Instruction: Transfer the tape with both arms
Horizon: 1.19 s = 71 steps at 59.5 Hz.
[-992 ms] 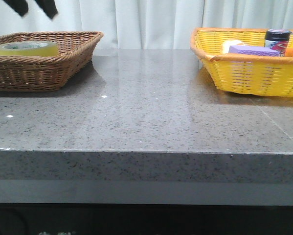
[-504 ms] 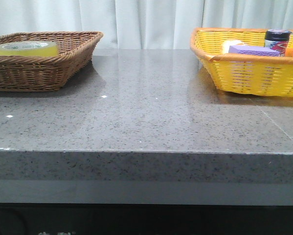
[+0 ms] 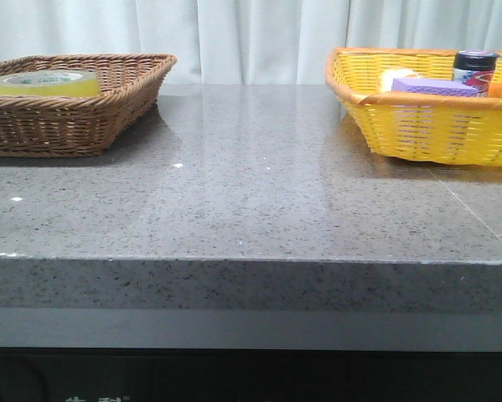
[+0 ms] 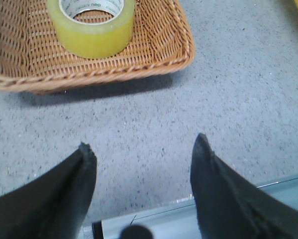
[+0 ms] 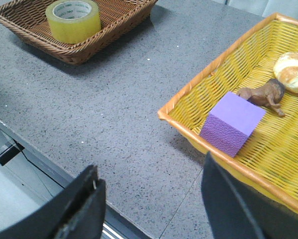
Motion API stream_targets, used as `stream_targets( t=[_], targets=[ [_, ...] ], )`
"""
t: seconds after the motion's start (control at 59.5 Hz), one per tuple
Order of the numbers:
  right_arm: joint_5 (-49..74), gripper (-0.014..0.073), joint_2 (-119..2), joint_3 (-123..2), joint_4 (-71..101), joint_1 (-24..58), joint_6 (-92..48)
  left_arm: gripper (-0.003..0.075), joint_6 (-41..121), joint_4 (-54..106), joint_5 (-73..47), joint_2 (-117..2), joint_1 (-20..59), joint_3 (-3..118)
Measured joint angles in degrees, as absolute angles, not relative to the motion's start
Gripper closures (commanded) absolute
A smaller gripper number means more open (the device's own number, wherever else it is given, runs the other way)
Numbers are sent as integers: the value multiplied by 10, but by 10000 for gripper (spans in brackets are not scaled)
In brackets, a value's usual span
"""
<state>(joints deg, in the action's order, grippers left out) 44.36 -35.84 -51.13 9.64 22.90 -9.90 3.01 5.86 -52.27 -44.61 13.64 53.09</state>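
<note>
Change: left tool point(image 4: 141, 149) pulled up out of front view since a second ago | both tools point(image 5: 151, 181) spread, nothing held | tape point(image 3: 43, 82) laid in brown wicker basket point(image 3: 142, 79), desk's 10 o'clock | drop looks done

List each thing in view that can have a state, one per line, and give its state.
tape: lying flat in the brown basket, untouched
left end effector: open, empty, over bare table
right end effector: open, empty
purple block: resting in the yellow basket
can: upright in the yellow basket
</note>
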Motion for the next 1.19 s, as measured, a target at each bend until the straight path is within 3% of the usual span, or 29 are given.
stream_targets(
  t=[0.37, 0.454, 0.572, 0.74, 0.807, 1.194],
  targets=[
    [444, 147, -358, -511, 97, 229, -99, 301, 30, 60, -491, -282, 136, 412],
    [444, 155, -358, -511, 97, 229, -99, 335, 30, 60, -484, -277, 136, 405],
    [444, 267, -358, -511, 97, 229, -99, 474, 30, 60, -472, -277, 136, 402],
    [445, 562, -358, -511, 97, 229, -99, 714, 30, 60, -441, -277, 136, 402],
    [445, 656, -358, -511, 97, 229, -99, 741, 30, 60, -433, -277, 136, 402],
    [445, 662, -358, -511, 97, 229, -99, 741, 34, 53, -416, -277, 136, 402]
  ],
)
